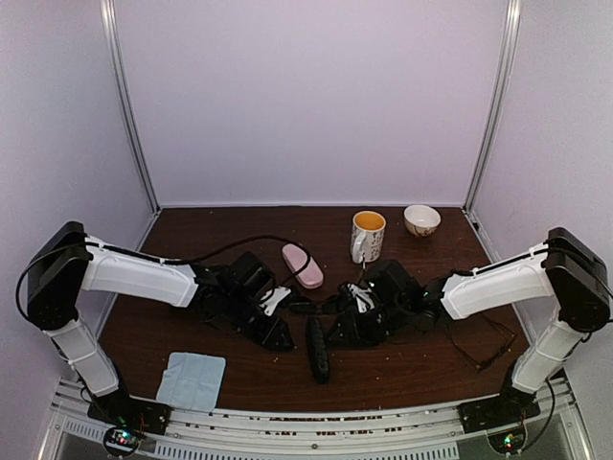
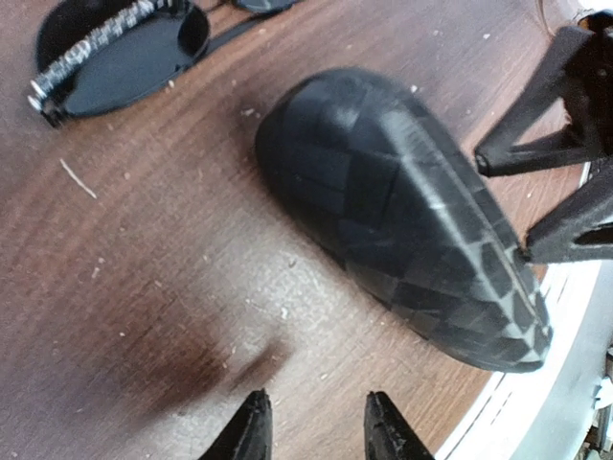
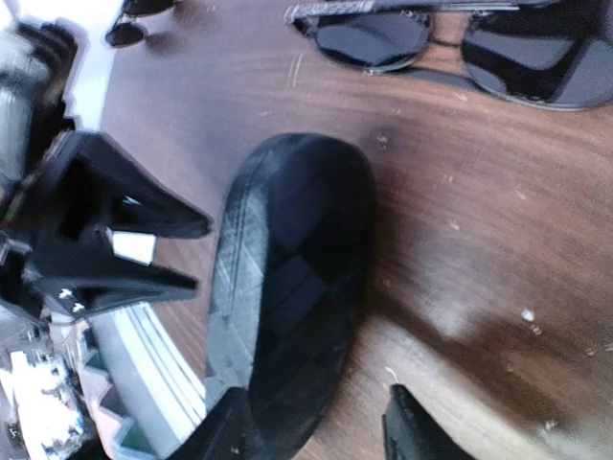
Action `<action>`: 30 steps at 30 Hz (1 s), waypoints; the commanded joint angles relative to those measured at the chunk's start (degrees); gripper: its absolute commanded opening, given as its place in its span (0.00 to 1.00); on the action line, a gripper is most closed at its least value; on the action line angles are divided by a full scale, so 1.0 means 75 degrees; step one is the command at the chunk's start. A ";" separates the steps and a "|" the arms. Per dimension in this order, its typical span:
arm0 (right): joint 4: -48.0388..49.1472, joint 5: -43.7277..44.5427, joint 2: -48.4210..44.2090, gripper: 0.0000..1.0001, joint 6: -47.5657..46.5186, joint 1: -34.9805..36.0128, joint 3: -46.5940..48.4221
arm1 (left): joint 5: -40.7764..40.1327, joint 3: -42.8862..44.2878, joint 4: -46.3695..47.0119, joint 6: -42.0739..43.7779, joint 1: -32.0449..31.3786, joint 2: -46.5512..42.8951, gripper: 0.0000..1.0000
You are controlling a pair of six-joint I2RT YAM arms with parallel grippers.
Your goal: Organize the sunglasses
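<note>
Lying on the brown table (image 1: 431, 374), the dark-lensed sunglasses (image 3: 402, 38) sat just past the far end of the black case (image 3: 287, 287), near it but apart, and that was my first call.

Booth: Folded or open?

Me: One speckled arm lay across a lens; more than that I couldn't tell.

Booth: And your right gripper (image 3: 321, 431)?

Me: Jaws partway apart, low over the table. The near end of the black case sat between them, with bare wood showing beside one finger, so nothing was clamped.

Booth: Left gripper (image 2: 321, 426)?

Me: Fingers a narrow gap apart over bare wood beside the case, holding nothing.

Booth: What else was around?

Me: The pink case (image 1: 302, 265) lay behind my left gripper. The mug (image 1: 368, 236) and bowl (image 1: 421, 219) stood farther back, and the light-blue cloth (image 1: 192, 380) lay at the near left edge.
</note>
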 commanded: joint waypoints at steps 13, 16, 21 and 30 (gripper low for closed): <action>-0.2222 0.1089 0.1227 0.67 -0.0575 0.0632 0.1613 | -0.0330 -0.0561 0.0428 0.0255 0.0053 -0.0827 0.36; -0.2589 0.1179 0.1546 0.67 -0.0633 0.0759 0.1999 | -0.0255 -0.0777 0.0607 0.0276 0.0128 -0.0912 0.36; -0.3392 0.1437 0.2024 0.71 -0.0788 0.0988 0.2739 | -0.0158 -0.1081 0.0868 0.0297 0.0239 -0.1018 0.36; -0.3980 0.1566 0.2428 0.65 -0.0868 0.1128 0.3344 | -0.0075 -0.1402 0.1078 0.0315 0.0335 -0.1141 0.36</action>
